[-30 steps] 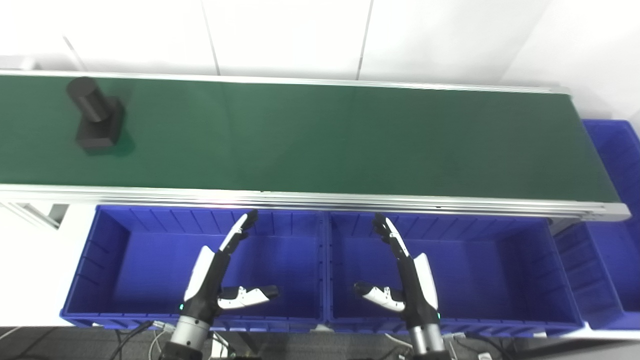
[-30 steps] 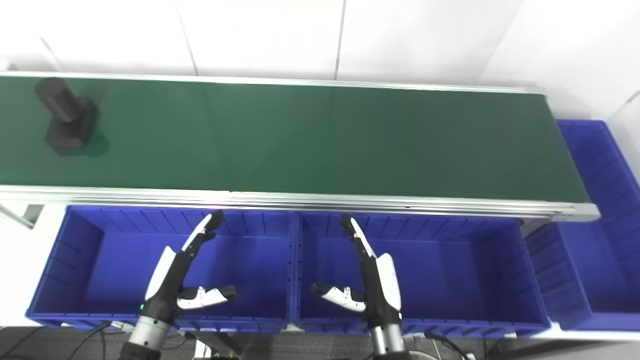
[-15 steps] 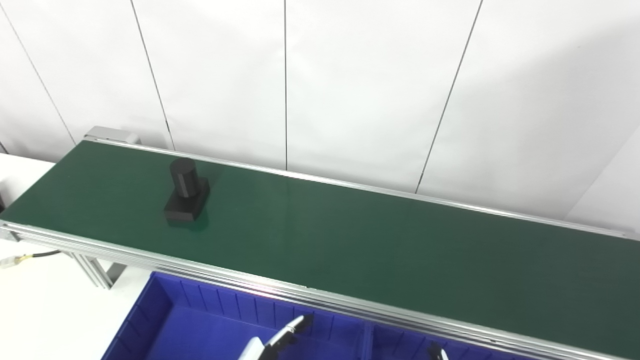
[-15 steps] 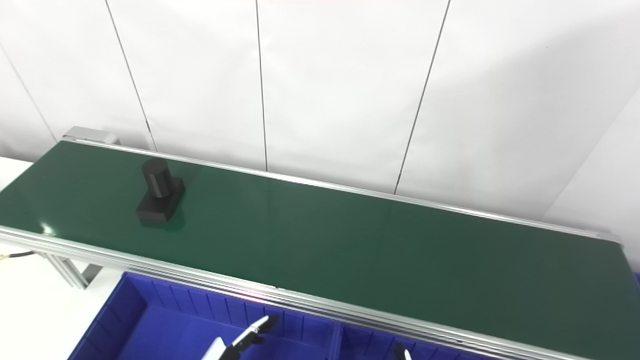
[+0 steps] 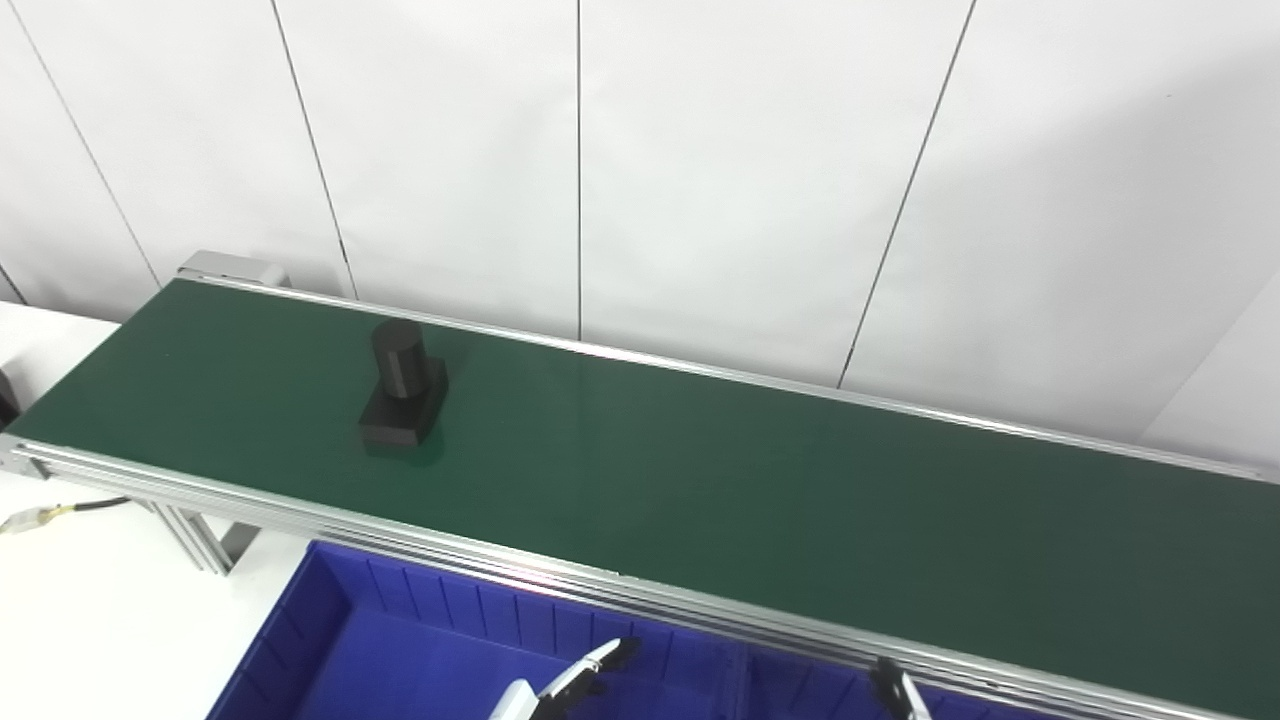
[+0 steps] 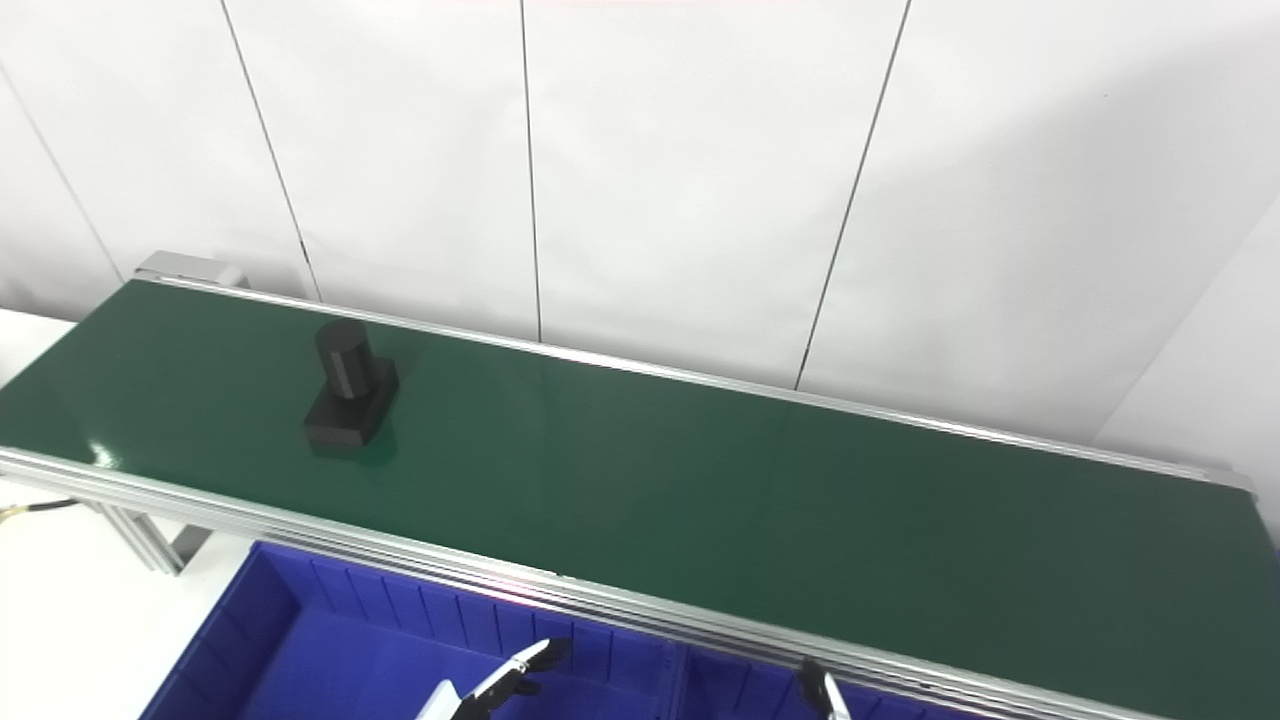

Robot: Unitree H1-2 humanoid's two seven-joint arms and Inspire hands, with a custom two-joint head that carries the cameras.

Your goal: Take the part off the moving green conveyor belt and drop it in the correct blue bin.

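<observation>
A black part [image 5: 403, 395], an upright cylinder on a square base, stands on the green conveyor belt [image 5: 750, 500] near its left end. Only the fingertips of my left hand [image 5: 575, 685] show at the bottom edge, stretched out over the left blue bin [image 5: 400, 640] and holding nothing. The tip of my right hand [image 5: 893, 688] shows at the bottom edge over the neighbouring blue bin [image 6: 740, 690], also empty. Both hands are on the near side of the belt, far right of and below the part.
The belt's aluminium rail [image 5: 300, 505] runs between the hands and the part. A white panelled wall [image 5: 700, 150] stands behind the belt. A white table with a cable [image 5: 60, 512] lies at the lower left.
The camera has tilted up, so most of both hands and the bins left the picture. The part has travelled right along the belt. The left hand keeps its outstretched pose, while the right has begun to move towards the belt's rail.
</observation>
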